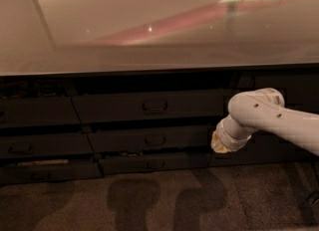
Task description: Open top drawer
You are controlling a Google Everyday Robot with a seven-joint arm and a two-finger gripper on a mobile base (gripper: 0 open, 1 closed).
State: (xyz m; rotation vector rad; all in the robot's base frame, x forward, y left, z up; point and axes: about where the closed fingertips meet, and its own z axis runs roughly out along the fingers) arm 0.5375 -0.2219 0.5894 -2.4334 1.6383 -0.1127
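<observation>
Top drawer [114,108]: front directly under desk [149,51] edge. Claw [221,144]: 4 o'clock of drawer handle [155,106], apart from it; grip state cannot tell. Carpet [149,200]: open, 6 o'clock.

Smooth white rounded arm [271,118], small dark dots, yellowish gripper [221,144] at its lower-left end.

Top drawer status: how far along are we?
Done: nothing that shows; the top drawer looks shut, no interior visible. In hand: the gripper hangs low to the right of the drawer's handle, apart from it. Left: reach the handle, grip it, pull the drawer out.
</observation>
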